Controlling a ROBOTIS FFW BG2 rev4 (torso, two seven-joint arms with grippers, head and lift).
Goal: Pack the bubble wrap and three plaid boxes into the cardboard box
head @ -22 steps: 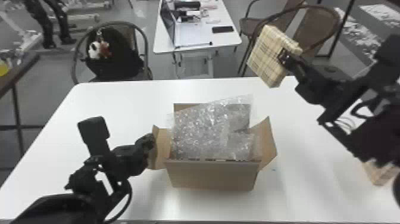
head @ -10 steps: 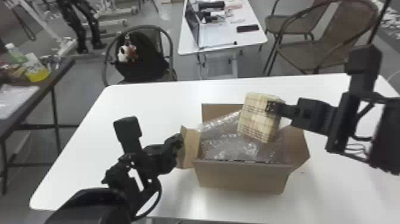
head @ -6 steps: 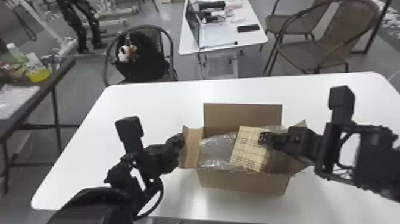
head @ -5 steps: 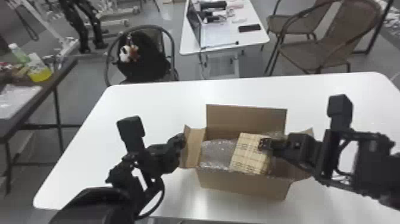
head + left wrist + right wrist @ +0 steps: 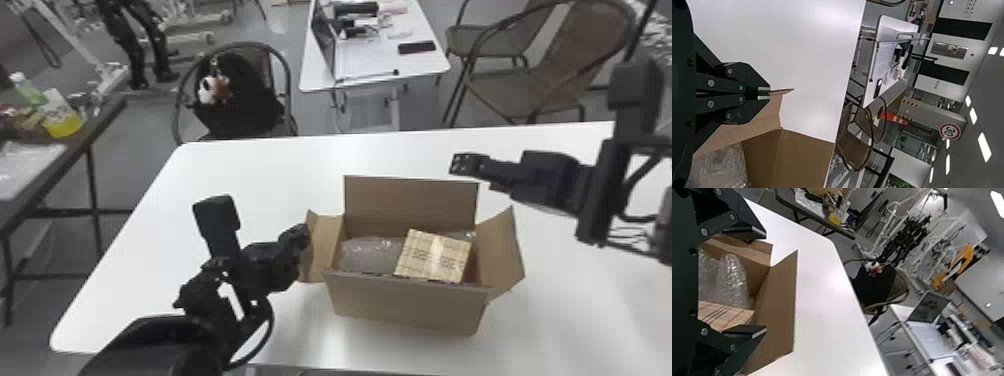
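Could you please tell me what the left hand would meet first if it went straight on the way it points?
The left hand would meet the cardboard box's side flap first; its edge lies right at the fingertips, seemingly pinched between them, though the exact depth is hard to judge.

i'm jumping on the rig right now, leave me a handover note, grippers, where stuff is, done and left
Left pincer: closed, apparently pinching the edge of the left flap.
Right pincer: open and empty, near the right rear corner of the cardboard box.
Things: bubble wrap inside, mostly left; one plaid box inside, to the right, released and looking tilted.
Done: wrap and that plaid box are in.
Left: account for the other two plaid boxes; I can't tell where they are. The flaps stand open.
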